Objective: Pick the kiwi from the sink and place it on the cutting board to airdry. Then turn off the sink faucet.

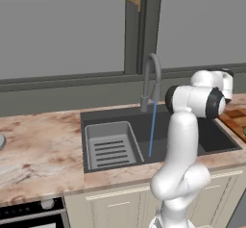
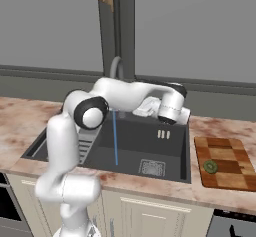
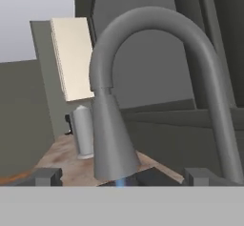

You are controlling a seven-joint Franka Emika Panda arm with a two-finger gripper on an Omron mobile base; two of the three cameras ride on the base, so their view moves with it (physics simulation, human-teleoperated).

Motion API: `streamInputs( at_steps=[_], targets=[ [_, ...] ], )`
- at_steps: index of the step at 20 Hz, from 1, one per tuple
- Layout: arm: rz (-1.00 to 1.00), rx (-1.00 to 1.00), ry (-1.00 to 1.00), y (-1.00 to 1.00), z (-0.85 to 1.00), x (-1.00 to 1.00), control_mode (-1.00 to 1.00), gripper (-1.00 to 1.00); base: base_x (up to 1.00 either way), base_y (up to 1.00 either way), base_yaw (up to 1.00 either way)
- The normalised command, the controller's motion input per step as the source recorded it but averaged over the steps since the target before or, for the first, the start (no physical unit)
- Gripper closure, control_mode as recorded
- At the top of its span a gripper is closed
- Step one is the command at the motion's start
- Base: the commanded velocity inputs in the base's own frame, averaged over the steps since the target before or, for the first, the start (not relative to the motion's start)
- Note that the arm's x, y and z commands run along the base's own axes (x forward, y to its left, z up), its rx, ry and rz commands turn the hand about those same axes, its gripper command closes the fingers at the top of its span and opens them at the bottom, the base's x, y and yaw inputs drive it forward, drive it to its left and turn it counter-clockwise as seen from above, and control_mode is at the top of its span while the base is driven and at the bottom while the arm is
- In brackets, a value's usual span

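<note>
My hand (image 2: 165, 117), fingers spread and empty, faced the sink faucet (image 3: 143, 77) close ahead, its spout arching across, water running.

Even, flat rendered light w/ faint shadows, no glare; all views slightly soft, low-res.

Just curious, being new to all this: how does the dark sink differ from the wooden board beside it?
The sink is a dark charcoal basin sunk into the countertop; the cutting board is reddish-brown checkered wood lying flat on top of it. The sink is clearly larger than the board. Water streams into the sink, while the board carries the kiwi. Both are rectangular.
</note>
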Motion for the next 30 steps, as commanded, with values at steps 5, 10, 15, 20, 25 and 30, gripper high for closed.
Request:
streamInputs(
  at_steps=[5, 10, 15, 20, 25, 30],
  targets=[
    [0.06, 0.04, 0.00, -0.14, -0.14, 0.13, -1.00, -1.00, 0.00, 0.00, 0.00],
    [0.09, 0.07, 0.01, 0.01, -0.16, 0.33, -1.00, -1.00, 0.00, 0.00, 0.00],
    [0.10, 0.02, 0.00, 0.03, -0.14, 0.30, -1.00, -1.00, 0.00, 0.00, 0.00],
    [0.07, 0.00, 0.00, 0.03, -0.11, 0.26, -1.00, -1.00, 0.00, 0.00, 0.00],
    [0.00, 0.00, -0.01, 0.04, -0.01, 0.07, -1.00, -1.00, 0.00, 0.00, 0.00],
    [-0.12, -0.01, -0.01, 0.13, 0.00, 0.07, -1.00, -1.00, 0.00, 0.00, 0.00]
  ],
)
